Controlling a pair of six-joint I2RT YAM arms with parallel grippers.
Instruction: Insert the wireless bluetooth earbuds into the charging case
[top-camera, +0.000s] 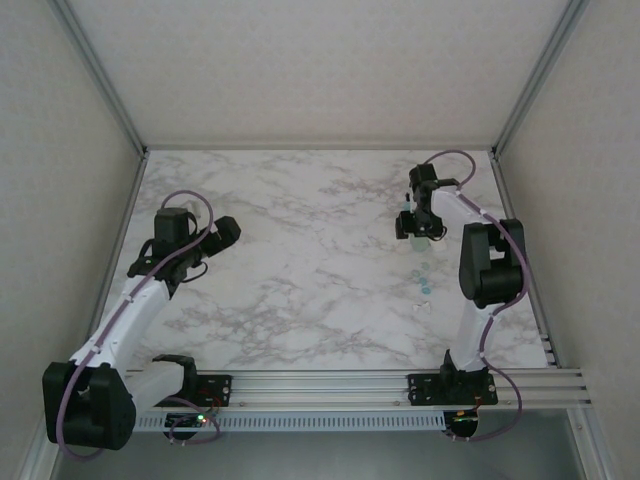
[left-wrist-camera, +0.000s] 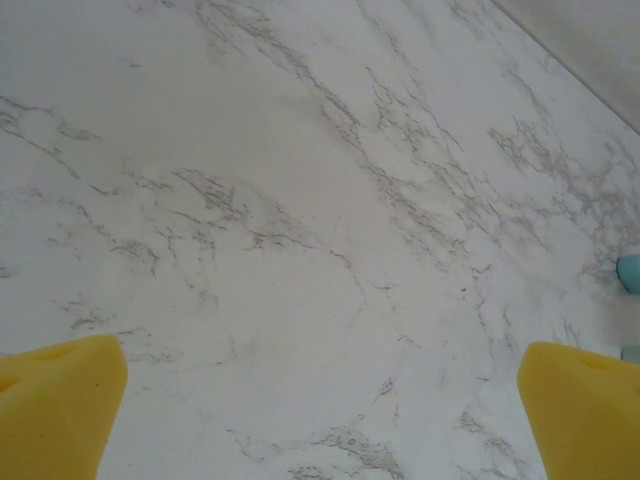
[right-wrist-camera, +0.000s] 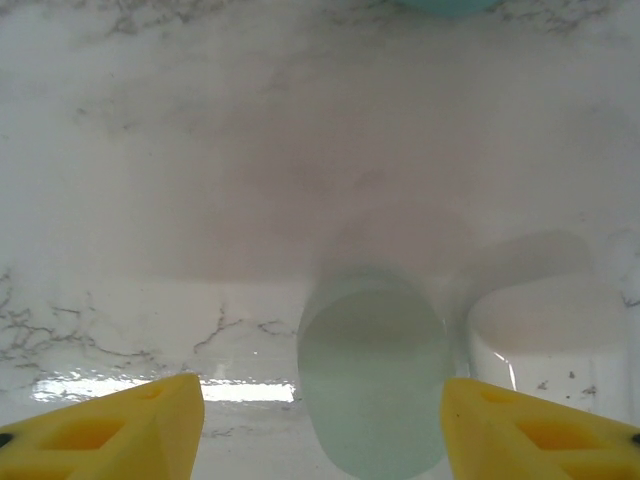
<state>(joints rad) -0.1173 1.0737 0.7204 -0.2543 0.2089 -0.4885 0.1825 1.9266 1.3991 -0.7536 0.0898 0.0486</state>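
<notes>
The charging case (right-wrist-camera: 372, 375), a pale green-blue oval, stands between the yellow fingers of my right gripper (right-wrist-camera: 320, 385). The right finger (right-wrist-camera: 500, 420) is at its edge, and marble shows between the case and the left finger (right-wrist-camera: 140, 420), so the jaws stand open around it. From above, the right gripper (top-camera: 420, 215) is at the far right of the table with the case (top-camera: 404, 222) at its tips. Two teal earbuds (top-camera: 422, 278) lie on the marble nearer the arm bases. My left gripper (top-camera: 225, 235) is wide open over bare marble (left-wrist-camera: 320, 350) at the left.
A small white piece (top-camera: 421, 305) lies just below the earbuds. A white rounded shape (right-wrist-camera: 540, 320) sits right beside the case. Two teal bits (left-wrist-camera: 630, 270) peek in at the left wrist view's right edge. The right arm's elbow (top-camera: 490, 260) stands close to the earbuds.
</notes>
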